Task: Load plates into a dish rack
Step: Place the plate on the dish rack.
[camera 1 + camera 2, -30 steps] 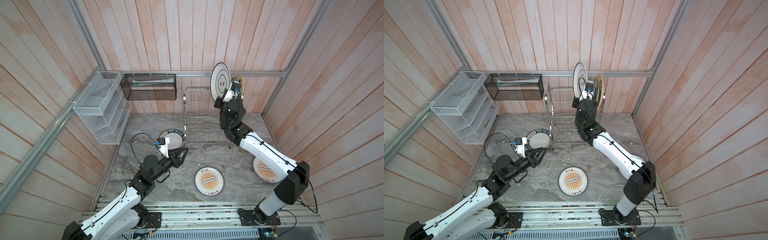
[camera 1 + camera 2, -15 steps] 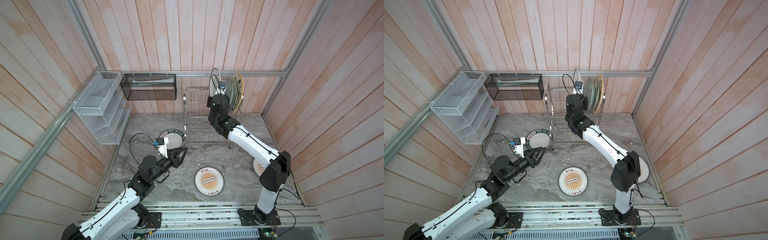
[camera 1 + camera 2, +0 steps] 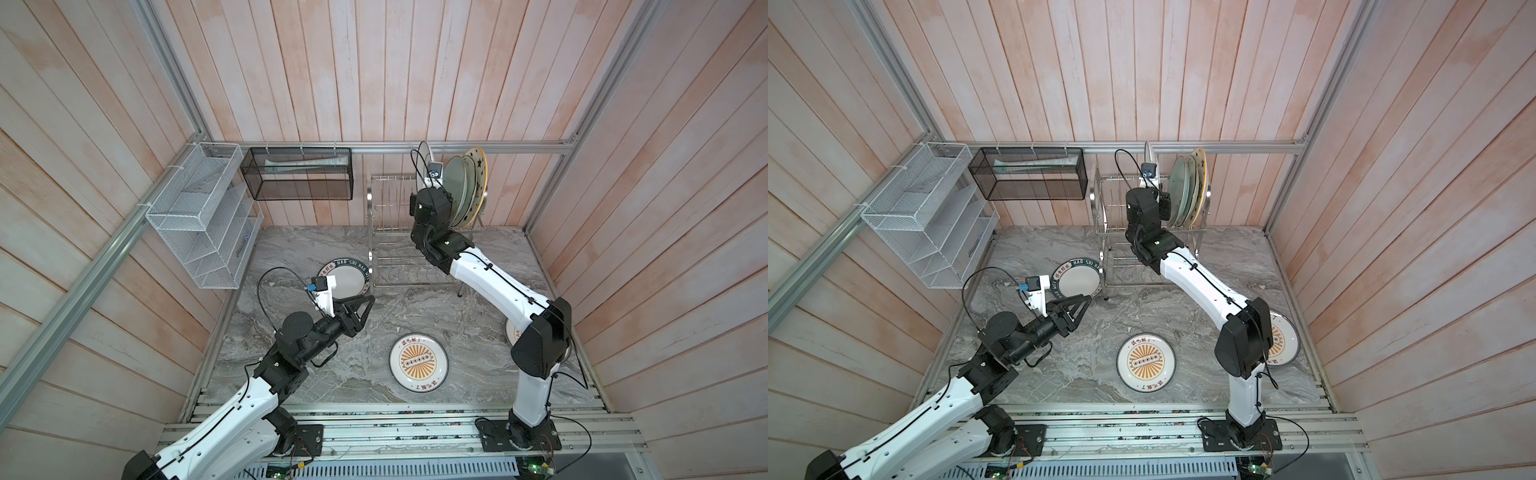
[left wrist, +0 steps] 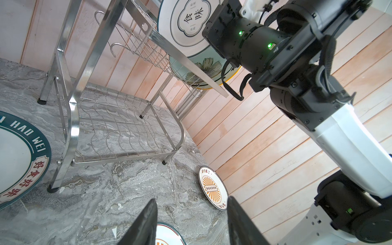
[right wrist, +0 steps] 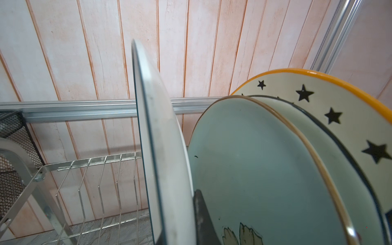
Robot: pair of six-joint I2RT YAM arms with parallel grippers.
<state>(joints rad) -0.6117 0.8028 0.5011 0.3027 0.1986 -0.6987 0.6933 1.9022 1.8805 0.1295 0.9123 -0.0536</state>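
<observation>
Claw on the right arm (image 5: 176,220), tight on the round white green-clover plate (image 4: 186,21), turned it edge-on beside the pale green plate (image 5: 254,169) in the shiny steel wire rack (image 3: 390,178) at twelve o'clock, nearly loaded.

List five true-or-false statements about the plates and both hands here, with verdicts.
1. The right hand grips the quatrefoil plate on edge at the upper tier of the dish rack. True.
2. The left hand holds the green-lettered plate. False: it is open and empty; that plate lies flat on the table.
3. The rack's lower tier holds two plates. False: it holds none.
4. A sunburst plate and its twin lie flat on the table. True.
5. The star-rimmed plate stands in the upper tier. True.
</observation>
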